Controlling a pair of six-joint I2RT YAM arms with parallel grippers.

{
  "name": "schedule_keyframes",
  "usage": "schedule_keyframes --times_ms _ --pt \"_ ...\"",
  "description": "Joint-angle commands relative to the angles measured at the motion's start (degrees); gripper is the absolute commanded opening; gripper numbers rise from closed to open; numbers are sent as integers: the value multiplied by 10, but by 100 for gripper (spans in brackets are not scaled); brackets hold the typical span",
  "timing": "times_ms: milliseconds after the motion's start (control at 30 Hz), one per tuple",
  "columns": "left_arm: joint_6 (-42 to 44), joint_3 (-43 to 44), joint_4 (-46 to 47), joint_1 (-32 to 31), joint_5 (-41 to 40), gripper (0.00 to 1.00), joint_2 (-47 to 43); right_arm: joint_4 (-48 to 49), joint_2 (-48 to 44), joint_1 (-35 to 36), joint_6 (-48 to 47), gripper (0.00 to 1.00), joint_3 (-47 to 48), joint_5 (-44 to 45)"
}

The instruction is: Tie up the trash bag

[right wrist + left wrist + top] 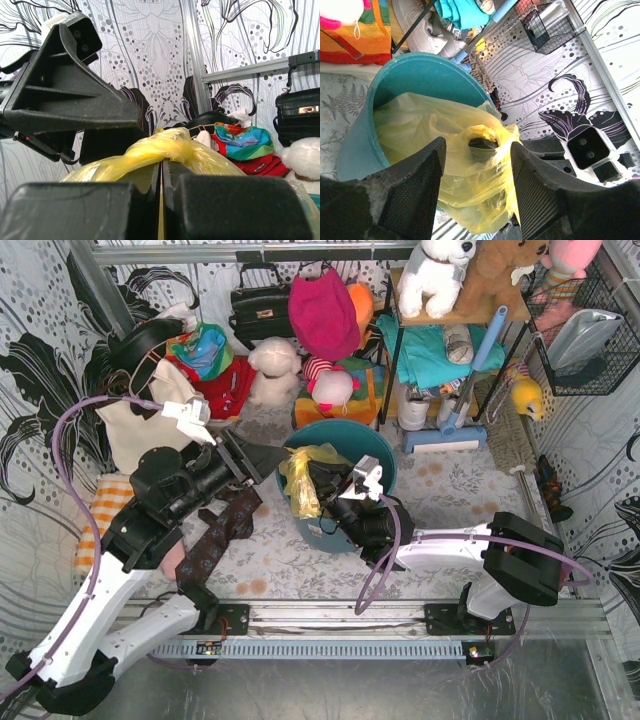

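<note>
The trash bag [300, 483] is thin yellow plastic, bunched up at the left rim of the teal bucket [372, 443]. My right gripper [322, 496] reaches in from the right and is shut on a twisted part of the trash bag [165, 150], with a thin sheet of plastic pinched between its jaws [162, 175]. My left gripper [272, 462] hovers at the bucket's left rim and is open. In the left wrist view its fingers [417, 187] stand apart on either side of the hanging trash bag [470, 185], touching nothing I can make out. The bag lines the teal bucket [357, 145].
A cream tote [140, 420] and an orange-checked cloth [105, 505] lie to the left. A dark patterned cloth [225, 530] lies to the left of the bucket. Plush toys [275, 365], a black handbag [262, 305] and a shelf rack [450, 335] crowd the back.
</note>
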Motion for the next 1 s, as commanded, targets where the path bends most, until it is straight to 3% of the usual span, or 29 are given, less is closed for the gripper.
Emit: schedule_keyframes --times_ms 0,433,733,967 --pt "13 31 36 -1 -5 63 14 65 -17 -1 -5 0 9 1" --pt "4 5 54 -1 28 56 29 65 -18 -1 -3 0 7 1" --pt "3 2 69 -1 42 40 36 65 -17 -1 0 0 8 2" --pt "4 1 66 -1 46 17 37 65 -18 -1 0 0 7 3"
